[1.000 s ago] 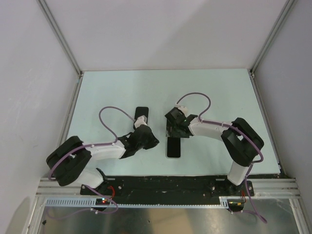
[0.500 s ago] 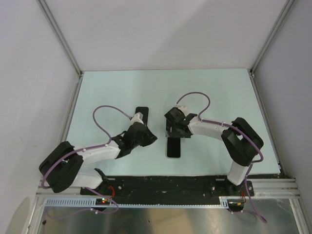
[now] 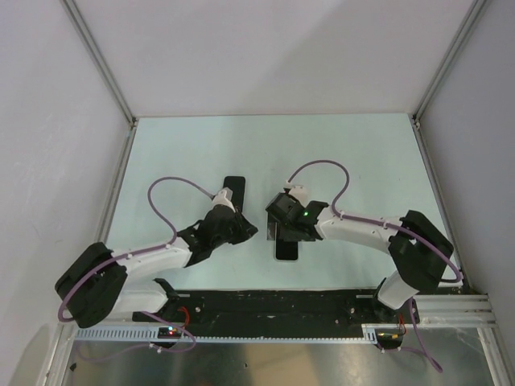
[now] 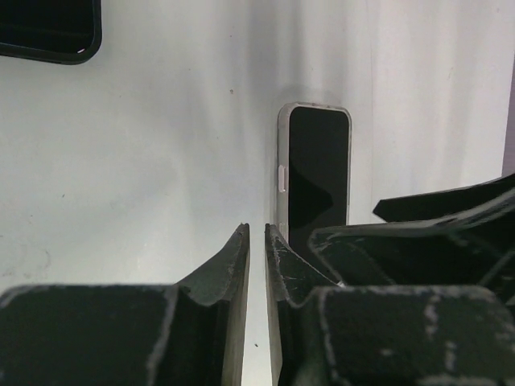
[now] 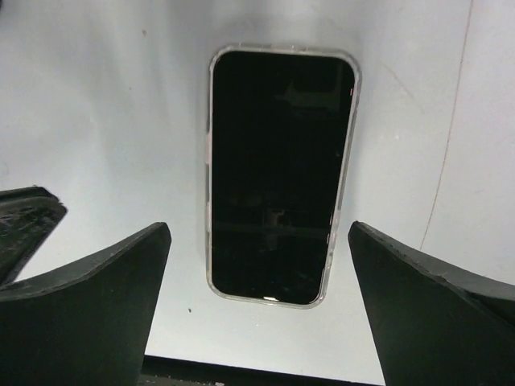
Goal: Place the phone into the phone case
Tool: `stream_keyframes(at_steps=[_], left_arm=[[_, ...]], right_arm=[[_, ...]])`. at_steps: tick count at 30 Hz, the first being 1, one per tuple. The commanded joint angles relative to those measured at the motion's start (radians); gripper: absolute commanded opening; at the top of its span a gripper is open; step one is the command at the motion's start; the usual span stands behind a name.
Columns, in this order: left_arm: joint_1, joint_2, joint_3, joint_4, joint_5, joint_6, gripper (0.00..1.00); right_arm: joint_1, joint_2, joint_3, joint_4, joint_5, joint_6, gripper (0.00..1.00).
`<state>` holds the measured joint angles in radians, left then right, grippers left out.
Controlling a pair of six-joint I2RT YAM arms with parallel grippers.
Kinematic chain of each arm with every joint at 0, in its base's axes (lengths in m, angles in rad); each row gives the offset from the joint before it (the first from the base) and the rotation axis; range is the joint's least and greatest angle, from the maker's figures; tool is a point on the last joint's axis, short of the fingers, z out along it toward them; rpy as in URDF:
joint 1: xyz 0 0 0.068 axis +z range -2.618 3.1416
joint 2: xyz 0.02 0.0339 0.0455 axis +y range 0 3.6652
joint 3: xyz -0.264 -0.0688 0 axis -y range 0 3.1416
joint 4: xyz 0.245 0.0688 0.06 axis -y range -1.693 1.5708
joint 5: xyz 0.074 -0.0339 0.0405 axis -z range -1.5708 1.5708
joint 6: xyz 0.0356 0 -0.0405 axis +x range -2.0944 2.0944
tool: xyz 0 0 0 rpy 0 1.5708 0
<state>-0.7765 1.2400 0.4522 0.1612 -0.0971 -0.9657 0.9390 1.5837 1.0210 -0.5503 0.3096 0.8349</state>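
The phone (image 5: 282, 177), black with a pale silvery rim, lies flat on the table. It also shows in the top view (image 3: 286, 248) and the left wrist view (image 4: 315, 169). A flat black slab, apparently the case (image 3: 233, 186), lies to the phone's far left, with one corner showing in the left wrist view (image 4: 48, 36). My right gripper (image 5: 259, 233) is open wide and hovers over the phone, one jaw to each side of its near end; it also shows in the top view (image 3: 286, 228). My left gripper (image 4: 257, 233) is shut and empty, just left of the phone (image 3: 246, 229).
The two grippers are close together, and part of the right gripper (image 4: 438, 221) shows in the left wrist view. White walls enclose the pale table (image 3: 362, 161) on three sides. A black rail (image 3: 273, 301) with the arm bases runs along the near edge.
My right gripper has shifted towards the near edge and now covers more of the phone. My left arm has stretched out, its gripper moving slightly away from the phone. Phone and case have not moved.
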Motion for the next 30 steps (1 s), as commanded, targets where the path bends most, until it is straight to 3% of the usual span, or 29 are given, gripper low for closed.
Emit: stream_keyframes(at_steps=[1,8,17,30], left_arm=[[0.011,-0.053,-0.018,0.031,0.011,0.033,0.18],[0.015,-0.086,-0.042,0.031,0.017,0.034,0.18],[0.016,-0.093,-0.053,0.031,0.014,0.029,0.18],[0.016,-0.062,-0.042,0.031,0.020,0.033,0.18]], right_arm=[[0.034,0.034,-0.004,-0.034,0.096,0.098,0.99],[0.067,0.073,0.013,-0.081,0.166,0.129,0.99],[0.073,0.117,0.025,-0.036,0.132,0.102,0.99],[0.079,0.074,0.023,-0.041,0.155,0.113,1.00]])
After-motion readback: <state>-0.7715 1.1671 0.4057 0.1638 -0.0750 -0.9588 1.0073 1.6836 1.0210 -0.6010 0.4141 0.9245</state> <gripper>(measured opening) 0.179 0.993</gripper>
